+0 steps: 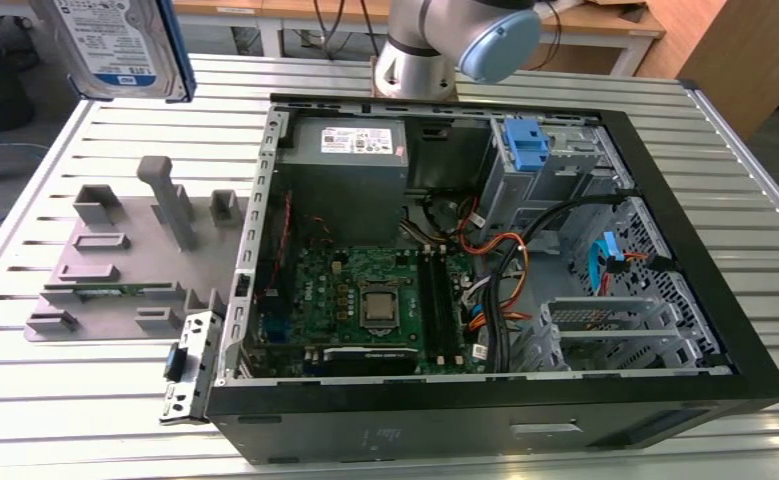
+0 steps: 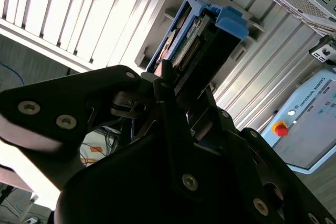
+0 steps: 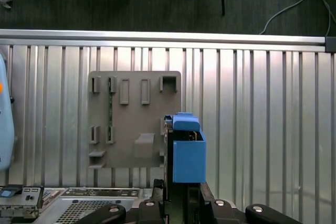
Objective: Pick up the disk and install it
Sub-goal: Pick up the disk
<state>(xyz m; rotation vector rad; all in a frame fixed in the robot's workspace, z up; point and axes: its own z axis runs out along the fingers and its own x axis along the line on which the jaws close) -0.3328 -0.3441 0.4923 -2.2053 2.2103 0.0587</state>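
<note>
Gripper point(image 2: 181, 95) jaws clamped on disk point(image 2: 210, 35), held over grey fixture point(image 1: 109, 260) at the exterior view's left; white-and-blue label point(image 1: 112, 45) showing.

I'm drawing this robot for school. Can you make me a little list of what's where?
Held: disk, clamped in the fingers
Disk place: in the air, over the grey tray's edge
Computer case: open, lying on the table
Install: not done yet
</note>
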